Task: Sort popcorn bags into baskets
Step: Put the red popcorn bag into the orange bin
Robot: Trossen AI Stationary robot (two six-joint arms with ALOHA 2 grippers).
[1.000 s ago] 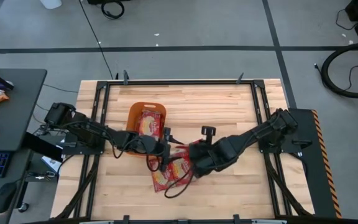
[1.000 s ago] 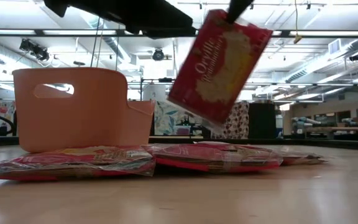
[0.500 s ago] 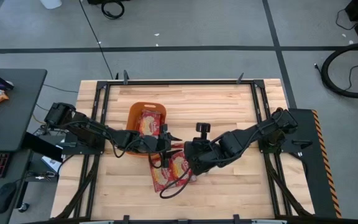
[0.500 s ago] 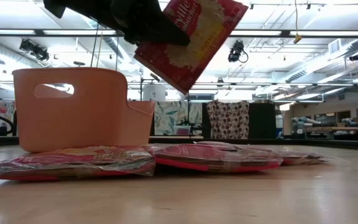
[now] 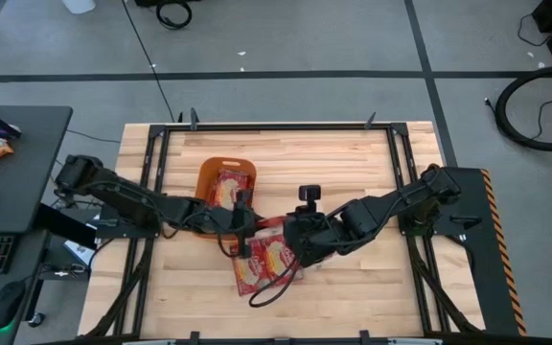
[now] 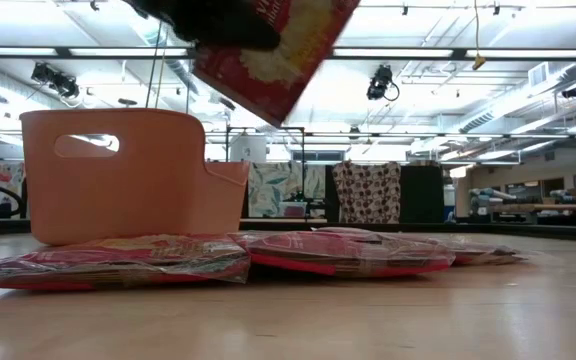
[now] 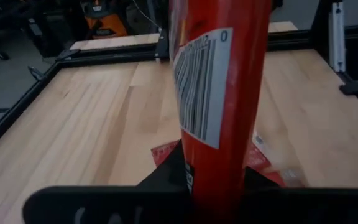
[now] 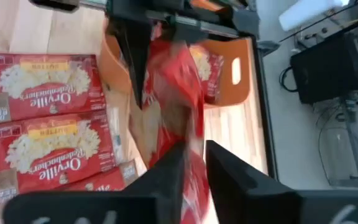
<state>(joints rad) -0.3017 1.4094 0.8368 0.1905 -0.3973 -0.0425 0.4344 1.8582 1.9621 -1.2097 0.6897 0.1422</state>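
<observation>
Change: since half a second ago the lifted bag [image 6: 268, 45] went higher and more toward the basket [image 6: 128, 175]; its upper part is now cut off in the low view.
Lifted bag: it hangs in the air, tilted, above the table [image 5: 353, 287].
Right gripper [image 8: 194, 165]: fingers [image 8: 229, 174] opening around the edge of this bag, one finger on each face.
Left gripper [image 5: 242, 222]: its fingers grasp the same bag, which stands edge-on between them, barcode visible.
Basket: orange, with one bag [image 5: 228, 188] inside.
Other bags [image 5: 262, 264]: lie flat on the table just beside the basket, overlapping.
</observation>
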